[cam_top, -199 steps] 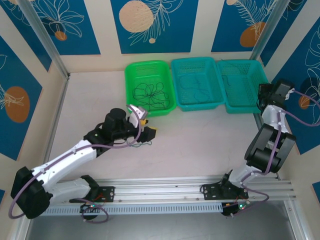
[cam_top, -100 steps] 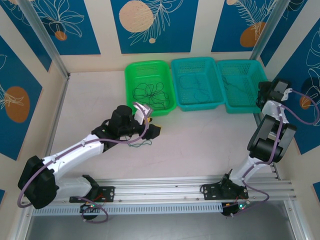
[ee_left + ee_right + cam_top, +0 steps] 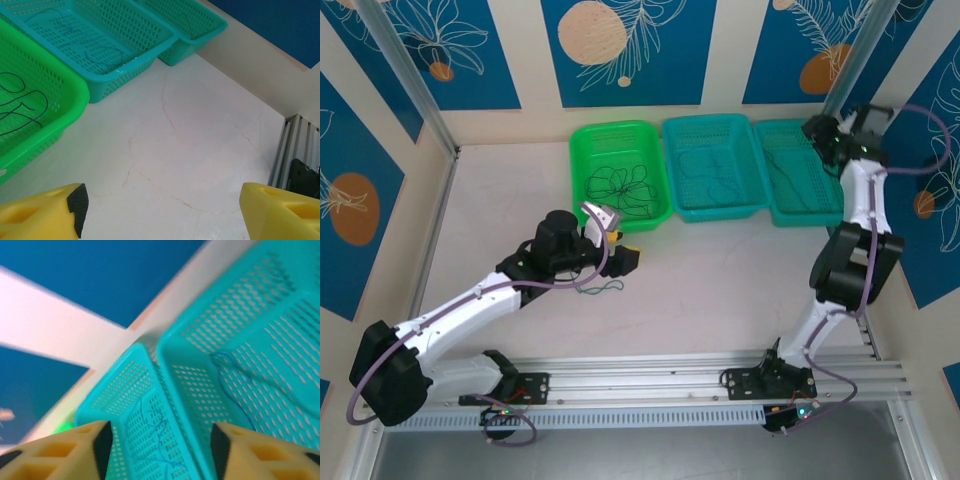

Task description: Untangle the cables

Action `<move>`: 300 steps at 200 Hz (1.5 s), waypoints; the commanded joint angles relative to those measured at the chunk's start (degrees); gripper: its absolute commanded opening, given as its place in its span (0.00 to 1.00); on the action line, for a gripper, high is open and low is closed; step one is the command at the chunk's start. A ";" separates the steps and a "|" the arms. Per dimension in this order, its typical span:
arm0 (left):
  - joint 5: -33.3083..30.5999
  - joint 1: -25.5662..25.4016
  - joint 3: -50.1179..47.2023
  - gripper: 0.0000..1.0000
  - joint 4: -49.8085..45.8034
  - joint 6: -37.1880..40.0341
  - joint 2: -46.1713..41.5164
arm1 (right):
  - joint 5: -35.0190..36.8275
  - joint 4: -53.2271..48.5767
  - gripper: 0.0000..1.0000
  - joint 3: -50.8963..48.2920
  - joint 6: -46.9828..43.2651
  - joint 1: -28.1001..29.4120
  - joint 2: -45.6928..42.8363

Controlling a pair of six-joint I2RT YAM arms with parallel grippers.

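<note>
Thin dark cables [image 3: 620, 188] lie curled in the green basket [image 3: 582, 140]; in the left wrist view those cables [image 3: 20, 105] sit at the left. A small green cable [image 3: 605, 288] lies on the table just below my left gripper [image 3: 617, 238]. Seen from its wrist, the left gripper [image 3: 160, 215] is open over bare table. My right gripper [image 3: 817, 135] hovers at the far edge of the right teal basket [image 3: 832, 190]. From its own wrist the right gripper [image 3: 157, 450] is open and holds nothing. Below it are blue cables [image 3: 160, 440] in the middle teal basket [image 3: 115, 385] and another blue cable [image 3: 227, 380].
The three baskets stand side by side at the back of the table, the middle teal basket [image 3: 752, 205] between the other two. A metal post [image 3: 850, 60] rises beside the right arm. An aluminium rail [image 3: 650, 375] runs along the near edge.
The right arm rose from the table's right side to the far edge of the right basket, and its jaws went from shut to open. The left gripper shifted slightly right.
</note>
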 commanded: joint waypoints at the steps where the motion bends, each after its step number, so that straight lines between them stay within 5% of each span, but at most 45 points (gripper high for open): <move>1: 1.81 -0.67 2.80 0.80 -1.58 1.94 0.93 | -0.46 -17.00 0.50 9.60 -12.63 1.56 10.02; 110: 0.32 -0.65 3.39 0.81 0.75 1.70 6.55 | 8.17 -22.80 0.48 40.82 -17.65 2.99 40.44; 216: -1.98 -0.62 0.96 0.83 2.13 1.64 5.69 | 0.48 -23.17 0.39 44.14 -5.43 1.05 46.04; 300: -2.96 -0.67 -0.05 0.83 2.87 1.87 5.90 | -0.61 -22.63 0.32 44.19 -5.23 1.24 46.50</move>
